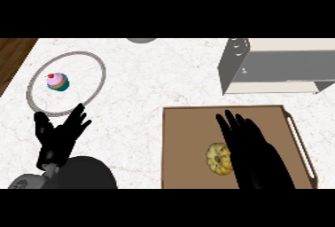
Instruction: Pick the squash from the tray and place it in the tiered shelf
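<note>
A yellow ribbed squash [218,158] lies on the brown tray [189,133] at the lower right. My right hand [252,148] hovers over the tray just right of the squash, fingers straight and pointing away from me, its edge overlapping the squash's right side. The tiered shelf [274,66], grey with cream boards, stands beyond the tray at the upper right. My left hand [60,133] rests open at the lower left, fingers up, away from the tray.
A round plate [95,66] at the upper left carries a pink cupcake [57,82] with a teal wrapper. A grey round object [141,40] peeks in at the top edge. The counter's left edge meets dark wood [13,53].
</note>
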{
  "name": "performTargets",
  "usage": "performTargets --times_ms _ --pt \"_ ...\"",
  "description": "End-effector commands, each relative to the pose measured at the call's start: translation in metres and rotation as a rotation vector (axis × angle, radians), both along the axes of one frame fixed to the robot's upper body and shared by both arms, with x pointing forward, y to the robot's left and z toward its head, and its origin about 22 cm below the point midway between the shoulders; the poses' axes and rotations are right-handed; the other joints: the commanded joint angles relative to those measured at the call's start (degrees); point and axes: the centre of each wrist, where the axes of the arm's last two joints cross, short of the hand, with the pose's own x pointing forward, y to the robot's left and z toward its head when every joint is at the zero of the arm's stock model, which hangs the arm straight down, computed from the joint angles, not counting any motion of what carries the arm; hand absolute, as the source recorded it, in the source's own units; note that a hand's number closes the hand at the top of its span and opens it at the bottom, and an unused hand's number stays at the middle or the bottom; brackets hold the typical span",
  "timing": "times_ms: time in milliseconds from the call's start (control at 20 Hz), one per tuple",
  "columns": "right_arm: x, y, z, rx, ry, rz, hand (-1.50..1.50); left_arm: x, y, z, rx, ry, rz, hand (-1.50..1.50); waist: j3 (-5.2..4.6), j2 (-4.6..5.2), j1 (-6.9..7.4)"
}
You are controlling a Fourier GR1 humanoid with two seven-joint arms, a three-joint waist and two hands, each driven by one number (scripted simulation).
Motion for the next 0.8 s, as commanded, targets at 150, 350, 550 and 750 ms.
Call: performTargets --times_ms 150,350,550,750 --pt "-0.015 0.028 -0.037 -0.143 0.028 -0.189 -1.50 -0.008 0.009 -0.010 -0.001 0.048 0.017 0.00 -0.13 0.02 -1.47" --pt "-0.005 0.038 -0.024 -0.178 0.000 -0.219 -1.50 0.001 0.003 -0.006 0.011 0.035 0.032 0.00 -0.16 0.10 -1.60" --pt "-0.003 0.051 -0.046 -0.196 0.003 -0.218 -1.50 0.001 0.015 0.001 0.004 0.038 0.025 0.00 -0.11 0.17 -1.24" --pt "-0.008 0.060 -0.058 -0.181 0.004 -0.237 -1.50 -0.003 -0.007 -0.012 -0.015 0.019 0.021 0.00 -0.11 0.21 -1.49"
